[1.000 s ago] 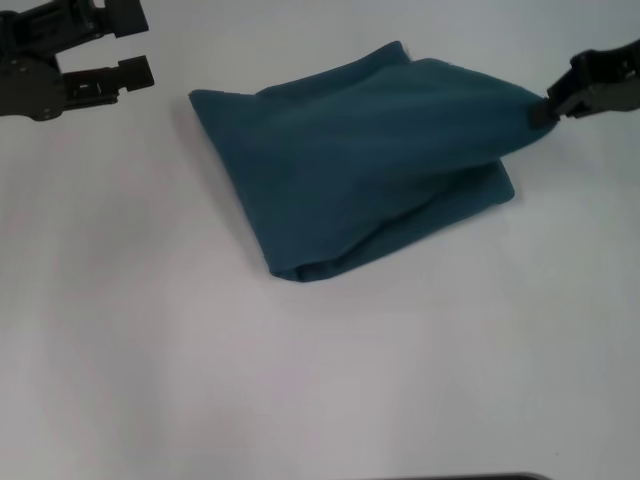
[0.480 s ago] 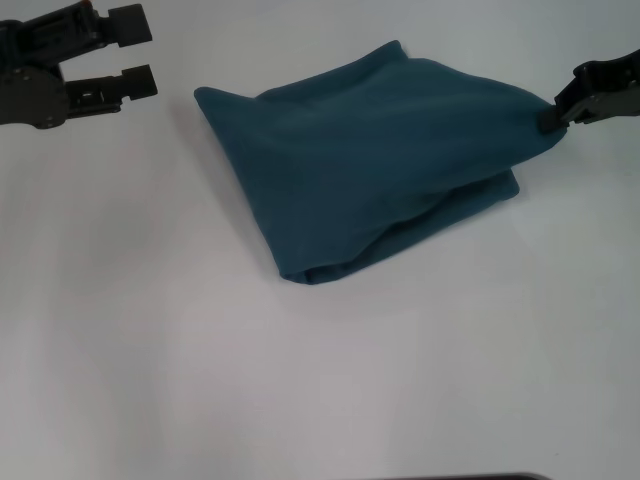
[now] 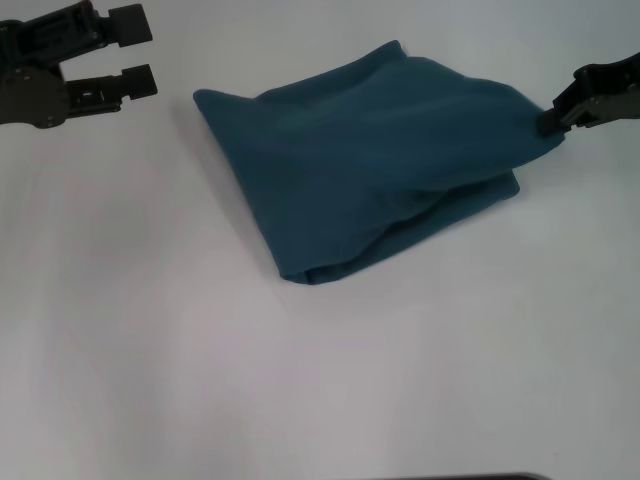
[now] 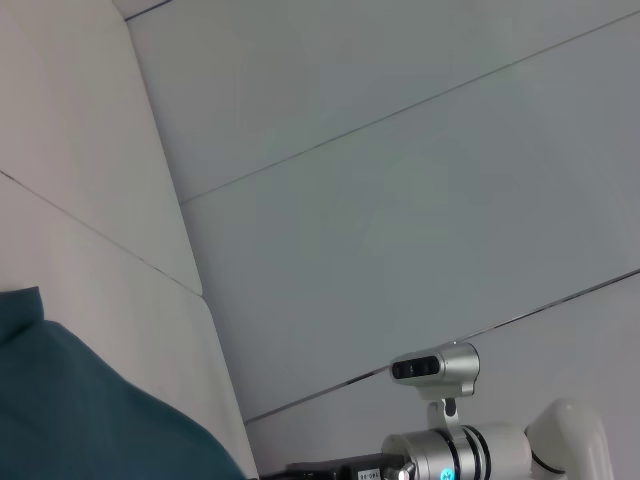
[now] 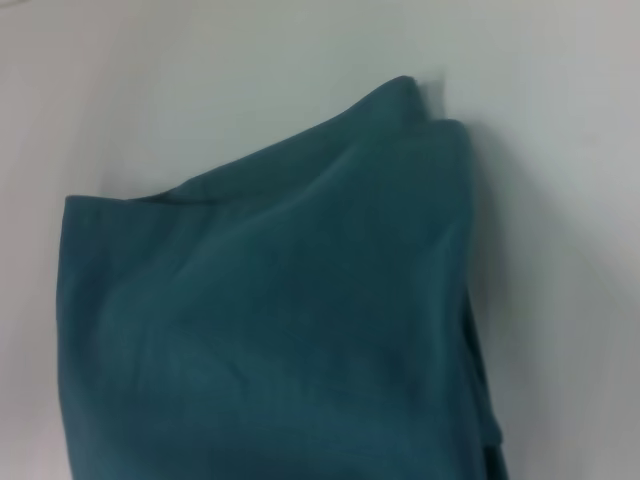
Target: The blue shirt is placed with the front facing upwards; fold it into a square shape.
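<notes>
Teal-blue cotton, the shirt (image 3: 370, 160) lies folded in several layers on the white table (image 3: 300, 380), toward the far side of the head view and a little to the robot's right of centre. We see no lettering or neck tag on the surface that shows; the outline is a rough, skewed quadrilateral with one corner pointing away from the robot and one rounded fold nearest it. The right gripper (image 3: 550, 122) meets the shirt at its right-hand corner, where the top layer is drawn up into a taut peak above the lower layers; we read its fingers as closed narrowly on that corner of cloth. The left gripper (image 3: 140, 52) hangs over bare table at the far left, well apart from the shirt, its two fingers (image 3: 128, 24) parted by a moderate gap with nothing between them. In the right wrist view the shirt (image 5: 270, 320) fills most of the field, its layered edges stacked along one side. In the left wrist view we see a patch of the shirt (image 4: 90, 420) and the other arm below pale wall panels (image 4: 400, 200).
</notes>
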You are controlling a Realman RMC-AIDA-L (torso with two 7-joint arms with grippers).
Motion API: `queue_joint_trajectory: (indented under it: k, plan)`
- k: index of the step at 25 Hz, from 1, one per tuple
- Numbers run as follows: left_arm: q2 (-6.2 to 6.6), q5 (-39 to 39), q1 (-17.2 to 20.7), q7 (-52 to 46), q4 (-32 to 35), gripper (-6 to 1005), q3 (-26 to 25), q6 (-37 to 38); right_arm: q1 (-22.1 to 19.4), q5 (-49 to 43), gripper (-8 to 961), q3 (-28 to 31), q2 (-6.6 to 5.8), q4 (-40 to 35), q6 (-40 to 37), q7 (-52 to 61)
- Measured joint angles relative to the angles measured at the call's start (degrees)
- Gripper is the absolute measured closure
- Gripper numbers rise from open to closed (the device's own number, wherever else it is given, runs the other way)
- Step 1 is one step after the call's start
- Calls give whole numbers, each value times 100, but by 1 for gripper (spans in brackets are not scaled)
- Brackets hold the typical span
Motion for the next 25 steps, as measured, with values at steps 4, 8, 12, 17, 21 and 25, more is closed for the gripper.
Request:
queue_joint_trajectory:
  k: [4, 8, 12, 17, 21, 25]
  plan:
    - [-1, 0, 1, 2, 0, 159, -10, 13, -3, -28, 830, 36, -89, -13, 49, 71]
    - [-1, 0, 7, 3, 0, 161, -28, 19, -8, 47, 785, 155, -217, -83, 123, 71]
    - [8, -3, 12, 5, 0, 163, -64, 22, 3, 624, 635, 333, -262, -156, -65, -38]
    - [65, -33, 76, 2, 0, 165, -104, -12, 169, 976, 595, 200, -155, 99, -554, -226]
    - [136, -36, 133, -19, 0, 167, -121, -31, 274, 976, 597, -24, 31, 340, -642, -228]
    - [230, -3, 157, -71, 1, 169, -327, -40, 372, 990, 600, -143, 176, 635, -620, -219]
